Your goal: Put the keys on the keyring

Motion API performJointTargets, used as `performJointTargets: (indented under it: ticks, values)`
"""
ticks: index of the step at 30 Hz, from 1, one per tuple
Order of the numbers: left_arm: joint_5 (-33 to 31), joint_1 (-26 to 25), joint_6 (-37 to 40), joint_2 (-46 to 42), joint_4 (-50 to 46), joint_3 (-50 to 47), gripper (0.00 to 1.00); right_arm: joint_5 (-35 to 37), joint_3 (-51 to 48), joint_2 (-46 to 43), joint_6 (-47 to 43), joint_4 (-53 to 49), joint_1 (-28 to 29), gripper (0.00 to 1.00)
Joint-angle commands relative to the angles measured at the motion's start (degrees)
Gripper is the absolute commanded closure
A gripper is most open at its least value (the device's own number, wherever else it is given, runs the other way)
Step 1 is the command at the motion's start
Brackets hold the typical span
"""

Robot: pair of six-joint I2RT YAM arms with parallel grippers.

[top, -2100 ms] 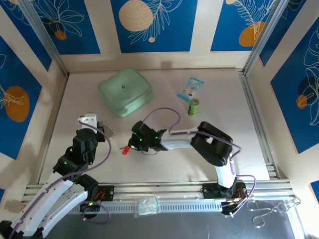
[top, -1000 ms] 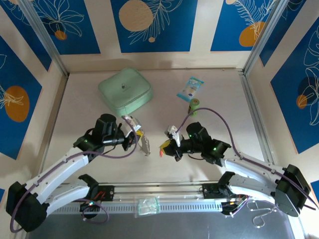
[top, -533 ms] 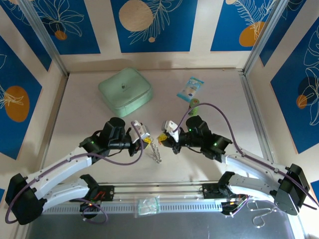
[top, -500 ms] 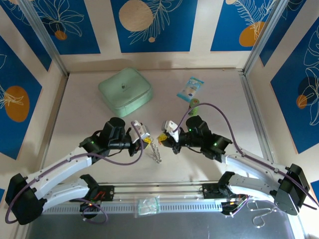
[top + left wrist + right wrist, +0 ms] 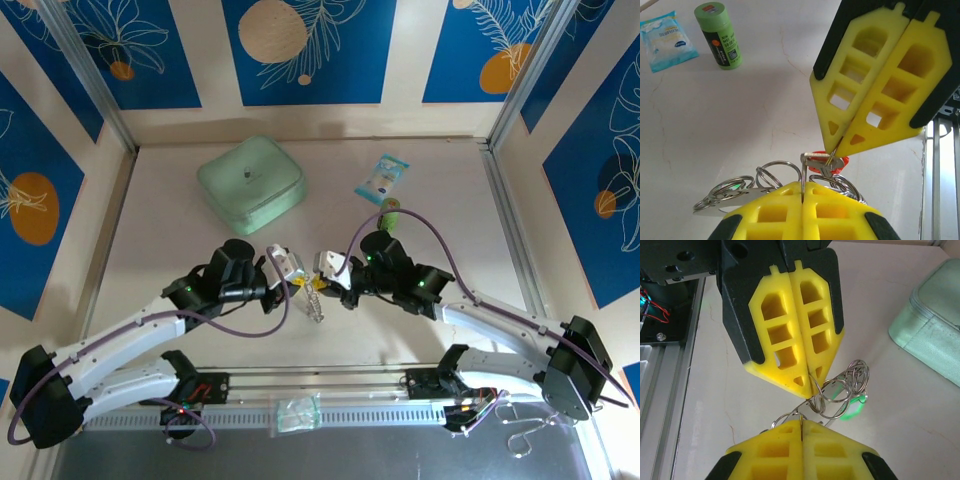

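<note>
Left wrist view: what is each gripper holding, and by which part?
Left gripper pinches the keyring by one upright silver ring; right gripper pinches the red key at its head end.

green cylinder [image 5: 719,35] label, print illegible

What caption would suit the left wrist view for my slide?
The shut left tool holds the silvery keyring up to the shut right tool, which pinches a red-headed key.

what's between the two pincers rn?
The keyring, a bunch of silvery rings held by the shut left pincer, and the red key pinched by the right pincer; tips nearly meet. Left wrist view.
</note>
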Motion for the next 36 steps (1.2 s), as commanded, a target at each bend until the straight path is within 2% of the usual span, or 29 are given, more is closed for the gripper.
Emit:
performJointTargets:
  ticks: [1, 20, 28, 36]
  values:
    - [-0.2, -0.7, 0.6, -0.7, 2.2, -0.6, 1.00, -0.2, 1.5, 0.0, -0.4, 2.9, 0.4, 1.00]
    - [0.7, -0.8, 0.5, -0.4, 2.7, -0.7, 1.00, 4.7, 1.4, 1.2, 1.7, 5.7, 0.5, 1.00]
    - [0.6, -0.8, 0.7, -0.5, 2.5, -1.3, 1.00, 8.7, 2.1, 1.3, 6.7, 5.8, -0.6, 1.00]
    - [-1.3, -1.4, 3.6, -0.4, 2.2, -1.2, 1.00, 7.0, 1.5, 0.9, 15.9, 7.0, -1.4, 1.00]
